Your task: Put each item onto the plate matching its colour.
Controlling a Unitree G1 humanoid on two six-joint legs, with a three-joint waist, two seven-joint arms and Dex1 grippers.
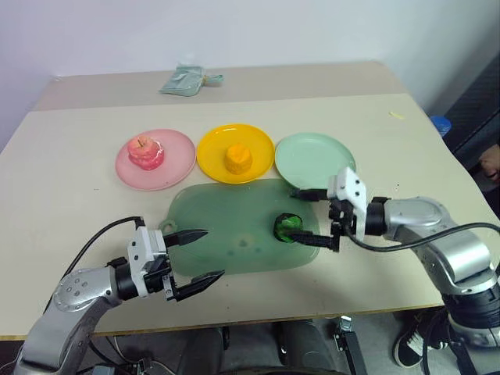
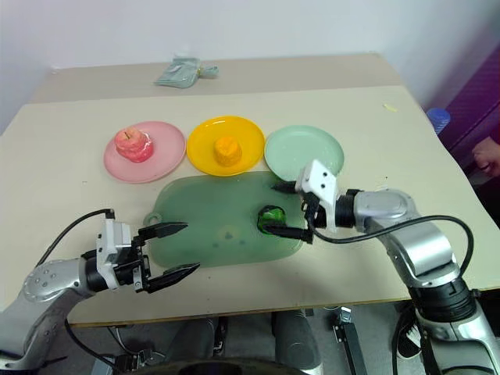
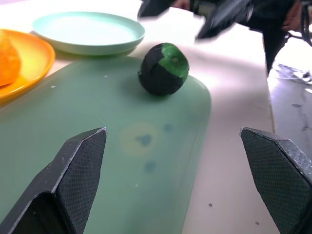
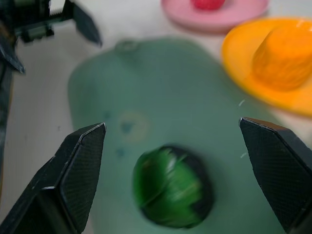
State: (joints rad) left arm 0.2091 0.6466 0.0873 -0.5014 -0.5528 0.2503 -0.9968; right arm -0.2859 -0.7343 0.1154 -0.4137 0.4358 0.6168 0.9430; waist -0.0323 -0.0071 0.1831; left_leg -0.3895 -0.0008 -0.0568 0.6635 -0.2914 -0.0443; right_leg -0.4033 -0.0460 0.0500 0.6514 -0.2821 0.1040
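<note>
The pink-red apple (image 1: 145,151) sits on the pink plate (image 1: 181,160). On the yellow-orange plate (image 1: 211,152) rests the lumpy orange fruit (image 1: 238,159). The mint green plate (image 1: 315,158) holds nothing. The dark-green fruit (image 1: 287,227) lies on the translucent green board (image 1: 234,219), near its right end. My right gripper (image 1: 306,216) is open, reaching in from the right, its fingertips still above the green fruit (image 4: 173,187) without touching it. My left gripper (image 1: 212,253) is open over the board's front left corner, pointing toward the fruit (image 3: 163,68).
A crumpled grey-green pouch (image 1: 187,79) lies at the back of the table. A small yellow scrap (image 1: 397,116) lies at the right. A blue object (image 1: 440,125) and a person's hand (image 1: 491,164) show past the table's right edge.
</note>
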